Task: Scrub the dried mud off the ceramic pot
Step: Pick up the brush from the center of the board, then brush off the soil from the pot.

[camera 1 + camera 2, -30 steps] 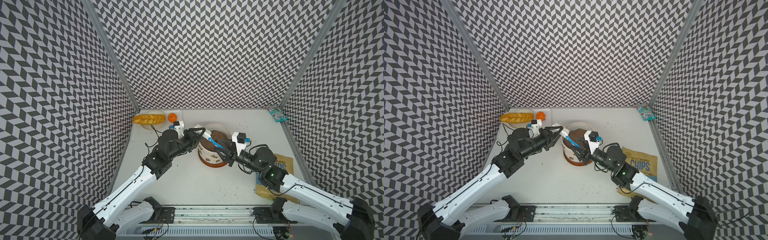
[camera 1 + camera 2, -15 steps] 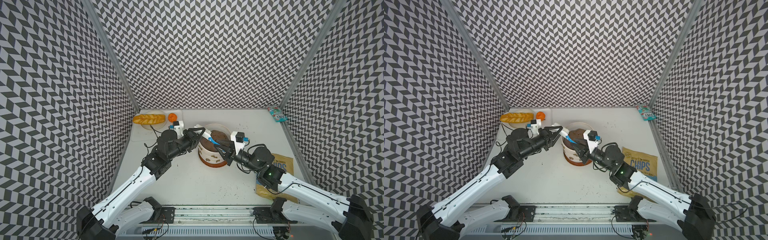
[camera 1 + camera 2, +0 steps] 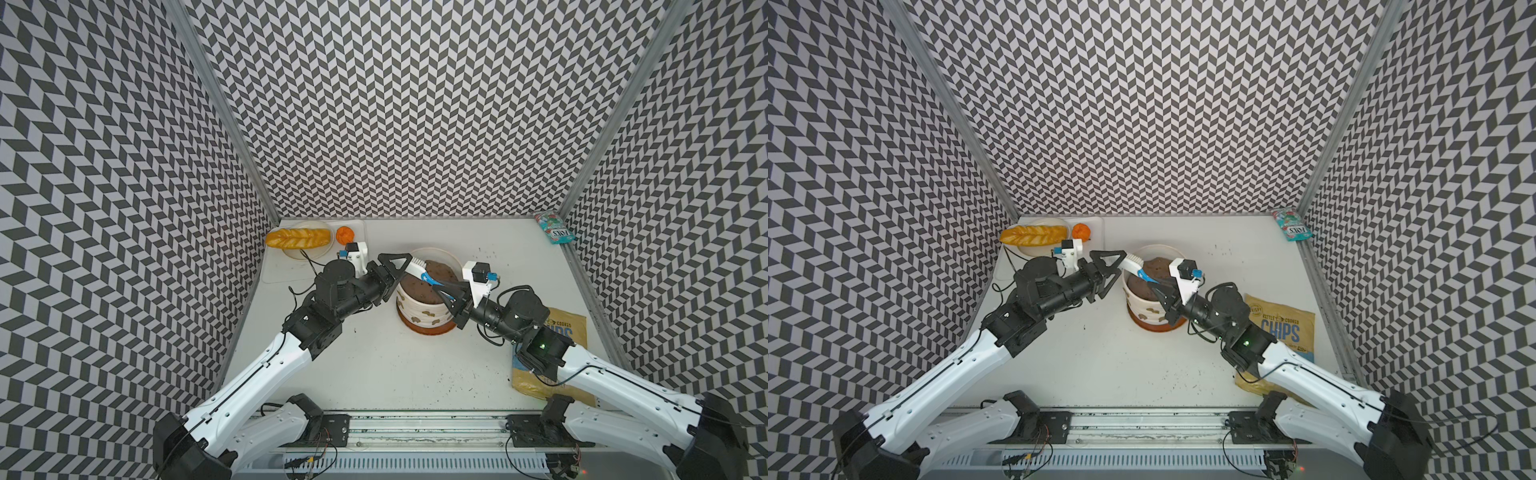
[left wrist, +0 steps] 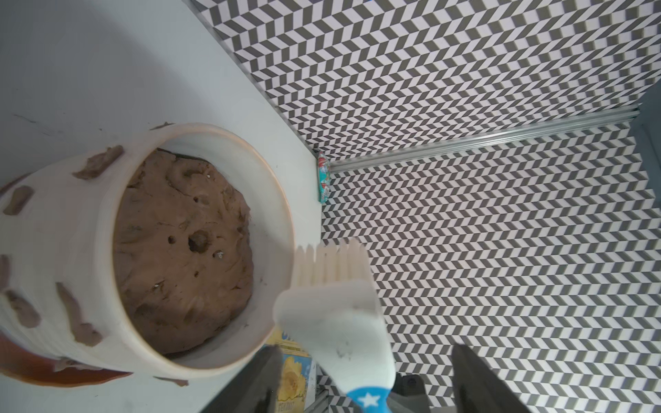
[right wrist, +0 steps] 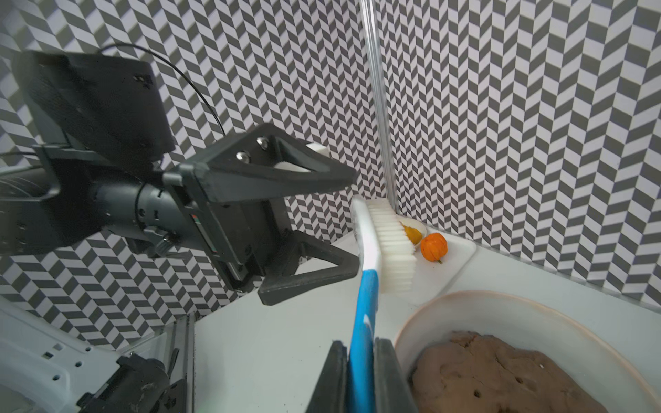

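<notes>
— Chevron-patterned walls box in a pale table. Where does the ceramic pot stand?

— Mid-table, towards the back, upright on an orange-brown saucer between the two arms. It has a thick rim and a smooth cream wall, and it is packed with a brown soil mound. I judge it heavy, rigid and brittle, with a glaze that is likely slick. The rim looks the safest place to pinch it. A push on the wall could slide it on the saucer.

— And the brush?

— Light, stiff plastic with white bristles. The right gripper is clamped tight on its blue handle. The left gripper stands wide apart, one finger on either side of the white head, gripping nothing.

— The dried mud?

— Flat tan flakes stuck over the outer wall, rough-edged and probably crusty. The bristles are up by the rim, not on any flake.
</notes>
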Action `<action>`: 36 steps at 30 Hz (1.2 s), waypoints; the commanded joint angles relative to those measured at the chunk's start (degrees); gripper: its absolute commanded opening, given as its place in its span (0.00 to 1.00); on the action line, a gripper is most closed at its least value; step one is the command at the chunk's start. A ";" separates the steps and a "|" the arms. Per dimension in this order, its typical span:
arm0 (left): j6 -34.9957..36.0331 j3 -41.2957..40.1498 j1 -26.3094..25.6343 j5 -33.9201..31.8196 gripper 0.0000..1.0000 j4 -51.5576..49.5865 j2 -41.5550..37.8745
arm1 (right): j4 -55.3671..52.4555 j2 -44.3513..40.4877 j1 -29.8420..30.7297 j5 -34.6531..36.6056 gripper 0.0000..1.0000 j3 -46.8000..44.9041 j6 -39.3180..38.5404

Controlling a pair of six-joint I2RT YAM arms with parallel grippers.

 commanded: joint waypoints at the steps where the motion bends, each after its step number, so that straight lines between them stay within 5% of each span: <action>1: 9.34 4.27 1.17 -4.88 0.81 -9.01 0.23 | -5.66 -2.87 -3.44 -2.02 0.00 4.57 -2.58; 8: 20.68 11.04 1.53 -15.59 0.84 -22.04 6.51 | -23.75 -3.49 -8.37 -5.77 0.00 12.35 -5.62; 16: 24.14 17.62 1.65 -16.17 0.82 -29.09 18.32 | -39.53 -4.14 -8.48 -12.43 0.00 18.76 -9.53; 26: 20.23 23.19 0.11 -20.06 0.56 -35.81 27.20 | -51.09 -4.95 -8.49 -16.24 0.00 19.62 -12.31; 36: 18.60 30.39 -3.23 -20.89 0.44 -42.28 34.62 | -47.92 -4.65 -8.24 -20.38 0.00 15.70 -12.28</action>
